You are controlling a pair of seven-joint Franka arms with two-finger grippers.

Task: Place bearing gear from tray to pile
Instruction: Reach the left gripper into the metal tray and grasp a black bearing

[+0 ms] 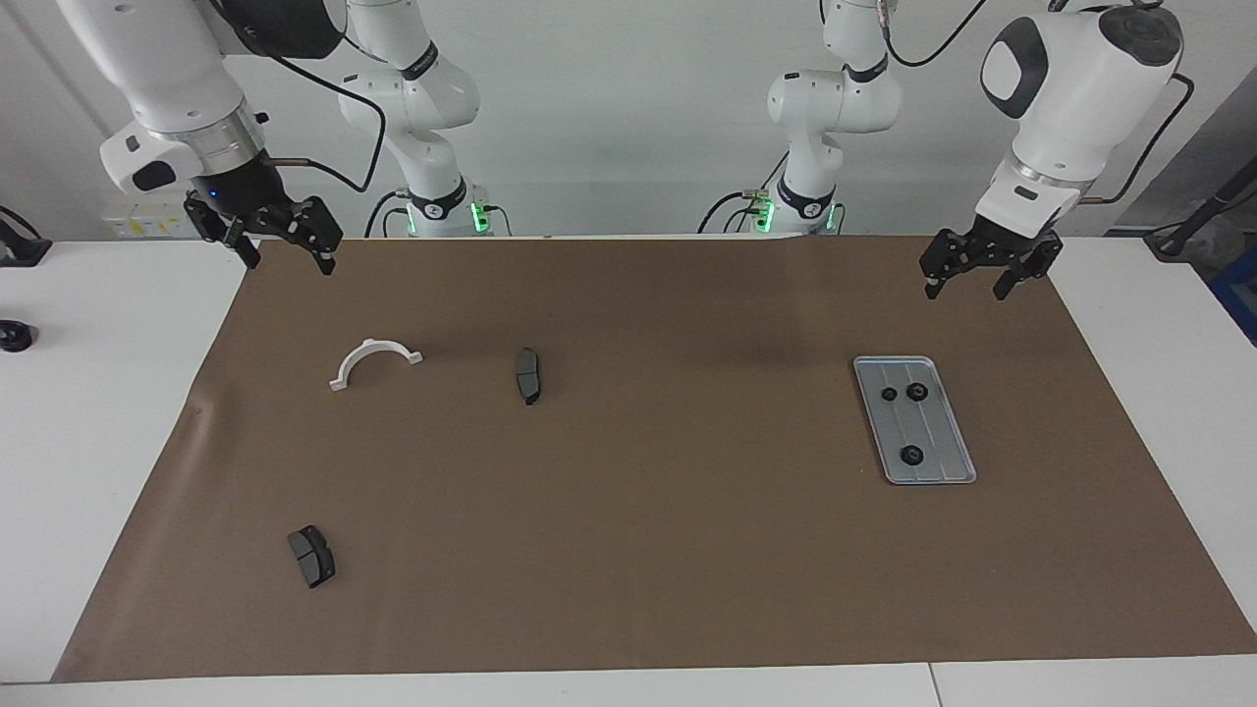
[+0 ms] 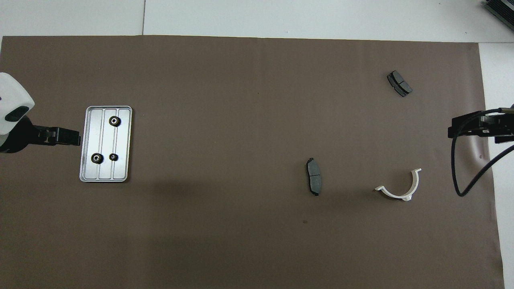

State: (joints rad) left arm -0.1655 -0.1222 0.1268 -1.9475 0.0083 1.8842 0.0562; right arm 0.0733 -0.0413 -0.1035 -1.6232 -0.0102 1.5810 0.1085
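The grey ridged tray [image 1: 935, 432] lies on the brown mat toward the left arm's end, also in the overhead view [image 2: 122, 140]. Three small black bearing gears lie in it: two [image 1: 889, 394] [image 1: 917, 393] at the end nearer the robots, one [image 1: 911, 455] farther. The pile is a white half-ring bracket [image 1: 375, 361] and two dark brake pads [image 1: 528, 375] [image 1: 311, 556], scattered toward the right arm's end. My left gripper [image 1: 967, 292] is open and empty, raised over the mat beside the tray. My right gripper [image 1: 290, 263] is open and empty, raised over the mat's end edge near the bracket.
The brown mat [image 1: 628, 550] covers most of the white table [image 1: 98, 393]. A small black object [image 1: 15, 336] sits on the white table at the right arm's end. A black cable [image 2: 466, 176] hangs from the right gripper.
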